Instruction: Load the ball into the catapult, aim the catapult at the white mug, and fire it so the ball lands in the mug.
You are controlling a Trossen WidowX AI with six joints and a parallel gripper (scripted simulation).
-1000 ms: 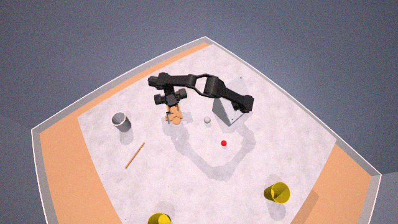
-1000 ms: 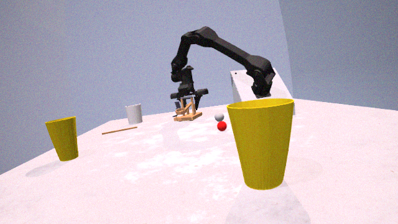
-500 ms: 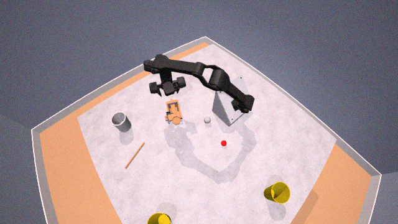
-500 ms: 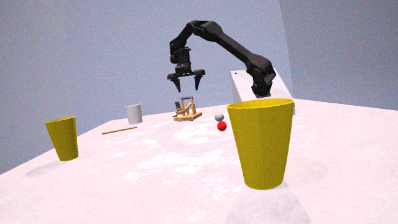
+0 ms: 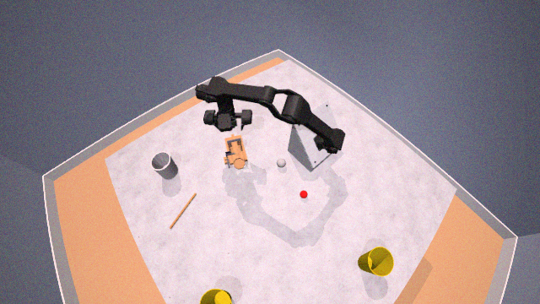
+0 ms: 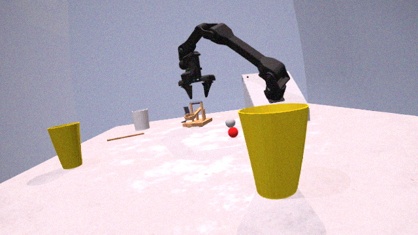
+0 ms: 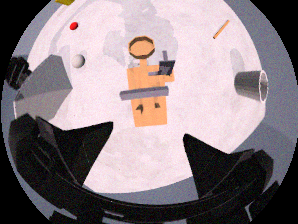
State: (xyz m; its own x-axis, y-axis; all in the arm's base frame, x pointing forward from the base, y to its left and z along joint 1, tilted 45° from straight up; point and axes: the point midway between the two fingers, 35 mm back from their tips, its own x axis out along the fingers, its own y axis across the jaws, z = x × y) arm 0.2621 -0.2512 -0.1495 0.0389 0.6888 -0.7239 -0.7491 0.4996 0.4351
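Note:
The wooden catapult (image 5: 233, 151) (image 6: 196, 117) (image 7: 148, 90) stands on the white table top, and its spoon cup (image 7: 141, 47) looks empty. My gripper (image 5: 228, 120) (image 6: 198, 94) (image 7: 149, 131) is open and empty; it hangs a little above the catapult, clear of it. A white ball (image 5: 281, 163) (image 6: 230, 123) (image 7: 80, 60) and a red ball (image 5: 303, 194) (image 6: 232, 132) (image 7: 73, 26) lie on the table beside the catapult. The white mug (image 5: 164, 165) (image 6: 140, 119) (image 7: 250, 84) stands upright on the catapult's other side.
A thin wooden stick (image 5: 183, 210) (image 6: 125, 136) (image 7: 221, 28) lies near the mug. Two yellow cups (image 5: 376, 261) (image 5: 216, 297) (image 6: 275, 150) (image 6: 66, 145) stand on the table, well away from the arm. The arm's grey base block (image 5: 310, 143) (image 7: 40, 86) sits behind the white ball.

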